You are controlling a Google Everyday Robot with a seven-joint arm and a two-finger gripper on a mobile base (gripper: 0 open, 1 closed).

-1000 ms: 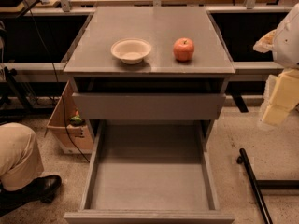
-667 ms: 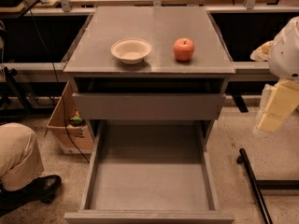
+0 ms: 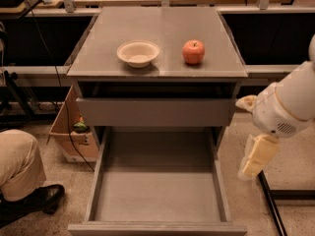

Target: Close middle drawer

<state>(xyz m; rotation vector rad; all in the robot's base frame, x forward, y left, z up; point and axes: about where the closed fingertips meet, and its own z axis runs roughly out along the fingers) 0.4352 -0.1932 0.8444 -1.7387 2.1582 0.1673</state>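
The middle drawer (image 3: 157, 195) is a wide grey shallow tray, pulled far out toward me and empty inside. Its slim front panel (image 3: 157, 228) lies along the bottom of the camera view. Above it sits the grey drawer with the taller front panel (image 3: 155, 111), pushed in under the cabinet top. My gripper (image 3: 256, 157), cream-coloured, hangs from the white arm (image 3: 288, 104) just outside the drawer's right side wall (image 3: 220, 181). It points down and holds nothing that I can see.
A white bowl (image 3: 138, 52) and a red apple (image 3: 194, 51) stand on the cabinet top (image 3: 157, 28). A cardboard box (image 3: 69, 127) sits on the floor at left. A person's knee (image 3: 17, 156) and shoe (image 3: 42, 198) are at lower left. A black frame bar (image 3: 270, 200) is at lower right.
My arm and gripper have moved down and to the left, closer to the open drawer's right side. The drawer, bowl and apple have not moved.
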